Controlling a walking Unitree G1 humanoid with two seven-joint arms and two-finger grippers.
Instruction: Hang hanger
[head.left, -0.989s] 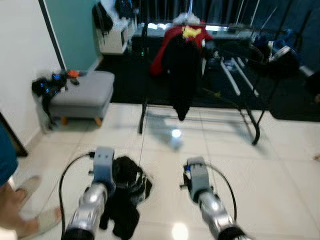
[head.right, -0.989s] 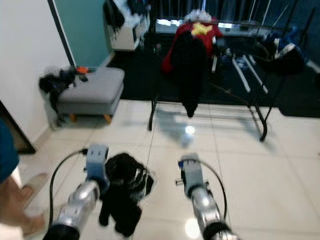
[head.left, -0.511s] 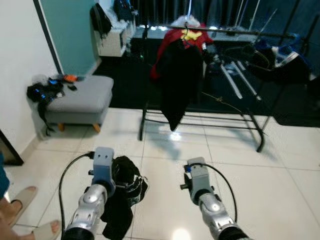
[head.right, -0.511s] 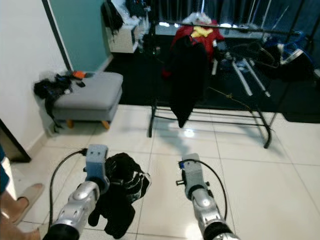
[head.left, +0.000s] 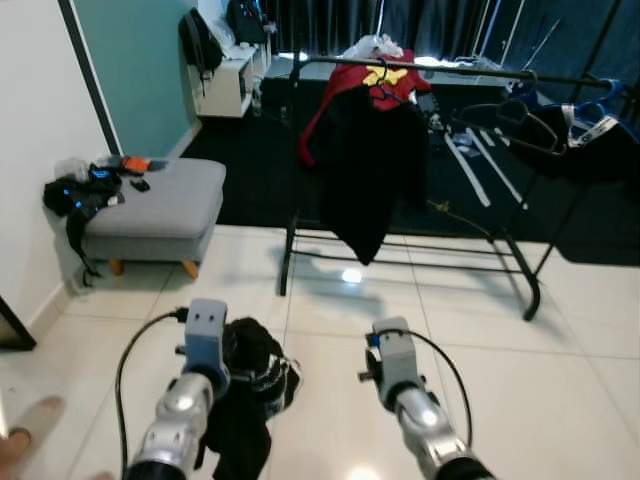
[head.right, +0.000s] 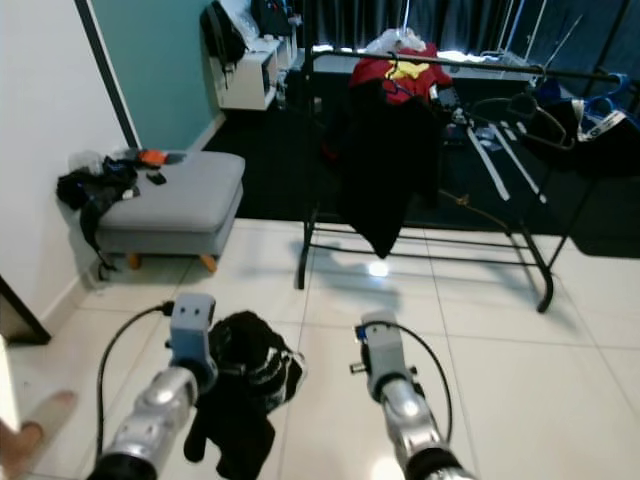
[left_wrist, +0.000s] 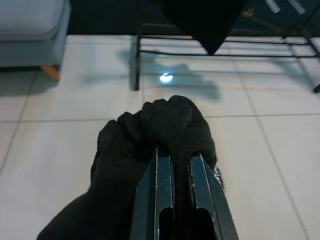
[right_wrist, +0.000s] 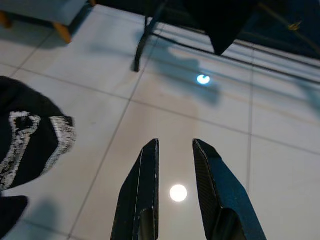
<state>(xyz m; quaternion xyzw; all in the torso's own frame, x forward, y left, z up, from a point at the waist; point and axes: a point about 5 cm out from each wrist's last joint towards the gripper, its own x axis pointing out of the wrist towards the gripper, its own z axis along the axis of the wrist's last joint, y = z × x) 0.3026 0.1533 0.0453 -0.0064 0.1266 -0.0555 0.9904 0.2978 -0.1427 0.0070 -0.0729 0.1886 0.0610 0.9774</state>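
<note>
We are facing the rack (head.left: 410, 66) across the floor (head.left: 580, 340), well apart from it. Our left pincer (left_wrist: 176, 165) is clamping a black garment (left_wrist: 150, 130); our right pincer (right_wrist: 175, 150) is hanging parted, holding nothing. We are judging the drooping cloth could snag our legs or slip loose while walking, since we cannot make out any hanger.
</note>
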